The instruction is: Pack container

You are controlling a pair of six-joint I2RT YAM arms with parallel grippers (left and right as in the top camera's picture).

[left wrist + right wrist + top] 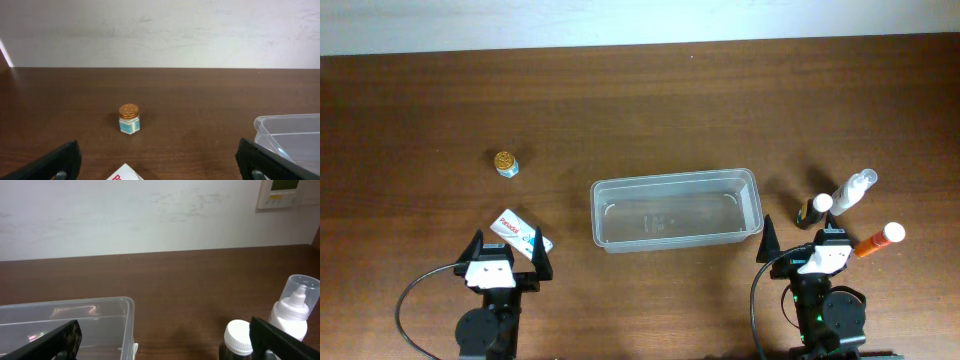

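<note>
My left jaws and right jaws both stand wide open, holding nothing. The clear rectangular plastic container [672, 182] lies empty mid-way across the brown wooden table [620, 100], between my arms and slightly far of them, long axis left-right. Its right end is nearest my right jaws.
</note>
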